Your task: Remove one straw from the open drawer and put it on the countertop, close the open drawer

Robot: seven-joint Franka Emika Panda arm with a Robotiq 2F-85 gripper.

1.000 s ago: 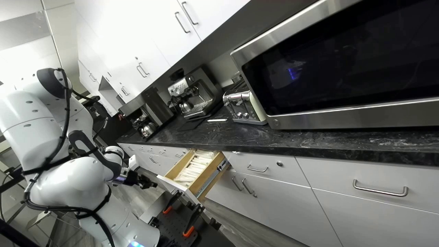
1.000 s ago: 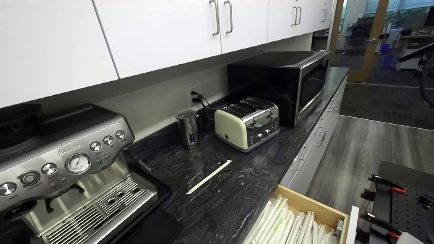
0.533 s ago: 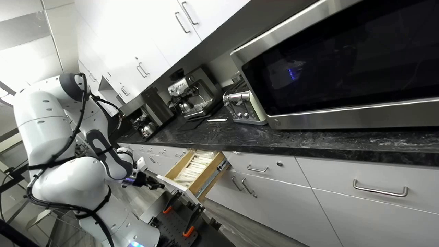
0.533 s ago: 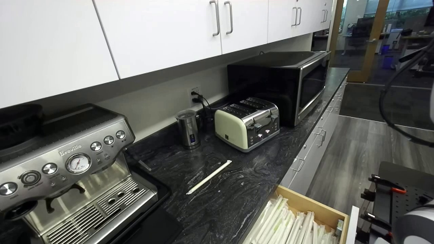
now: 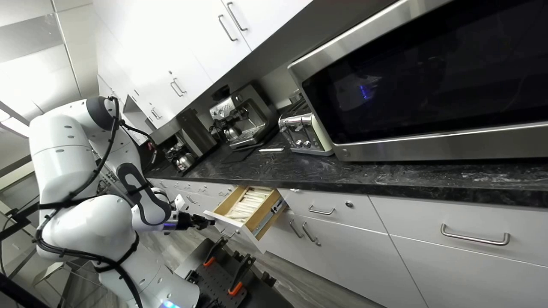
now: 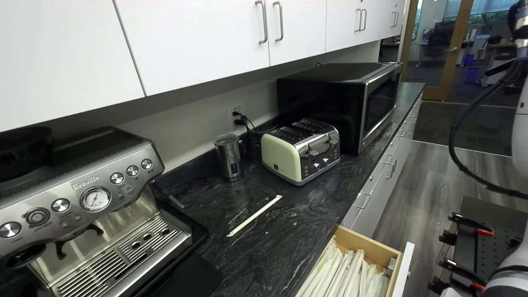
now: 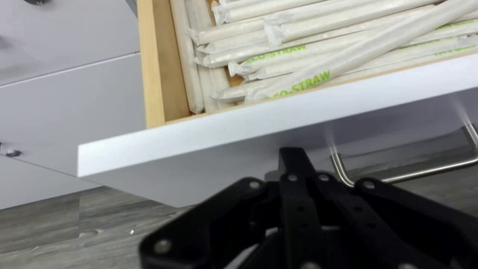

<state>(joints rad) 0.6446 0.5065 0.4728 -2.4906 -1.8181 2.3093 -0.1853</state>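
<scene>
The drawer (image 5: 262,217) is partly open below the dark countertop (image 5: 325,171); its pale wood side (image 6: 369,246) and white front (image 7: 179,149) also show in an exterior view and the wrist view. Many white wrapped straws (image 7: 246,56) lie in the drawer. A single straw (image 6: 254,216) lies on the countertop; it also shows in an exterior view (image 5: 271,150). My gripper (image 7: 293,158) is shut and empty, its tips against the outer face of the drawer front, beside the bar handle (image 7: 422,175). My gripper (image 5: 210,222) is at the drawer front in an exterior view.
A cream toaster (image 6: 284,154), a metal frother (image 6: 229,156), an espresso machine (image 6: 103,198) and a microwave (image 6: 330,90) stand on the countertop. A black perforated board (image 5: 218,273) with orange-tipped clamps lies below the drawer, beside the arm's base.
My arm has moved toward the cabinets, and the gripper has reached the drawer front. The drawer has slid slightly inward within the last half second. The straw on the countertop has not moved.
</scene>
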